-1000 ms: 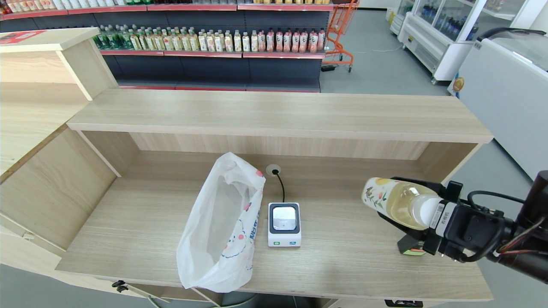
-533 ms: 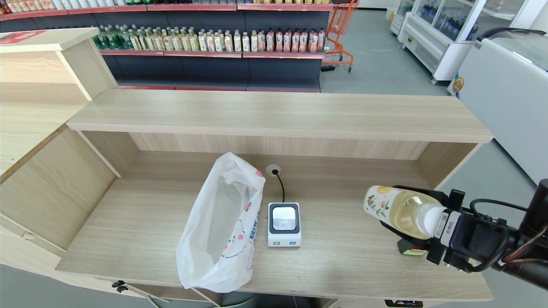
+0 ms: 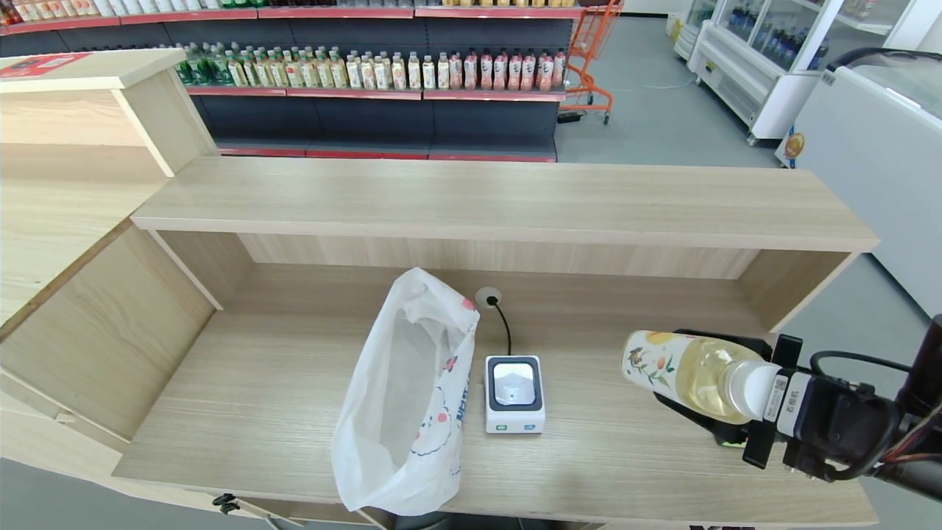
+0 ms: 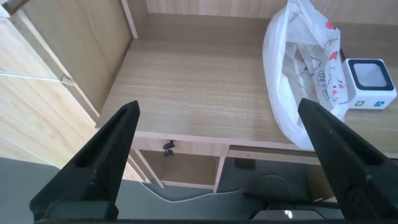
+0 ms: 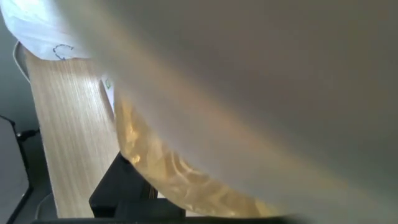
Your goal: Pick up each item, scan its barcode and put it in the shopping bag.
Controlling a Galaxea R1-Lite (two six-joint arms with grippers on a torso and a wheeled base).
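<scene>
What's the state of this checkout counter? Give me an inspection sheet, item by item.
Surface: pale wood-grain counter, recessed under a raised ledge.
Job's things: clear bottle of yellow drink with flowered label, held sideways; white plastic shopping bag, mouth open, beside small white barcode scanner.
Also on counter: small dark box with green label, mostly hidden under right gripper.
Grippers: right gripper shut on bottle; left gripper open.
Cables: black cable from scanner to counter grommet.
Surroundings: drink shelves, orange cart, white freezers.

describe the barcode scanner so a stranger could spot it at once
On the light wooden checkout counter lies an open white plastic shopping bag. Right beside it, on the robot's right, sits a small white box-shaped scanner. Unlike the soft bag, it is a hard block with a dark-framed glass window on top and a black cable running back from it.
</scene>
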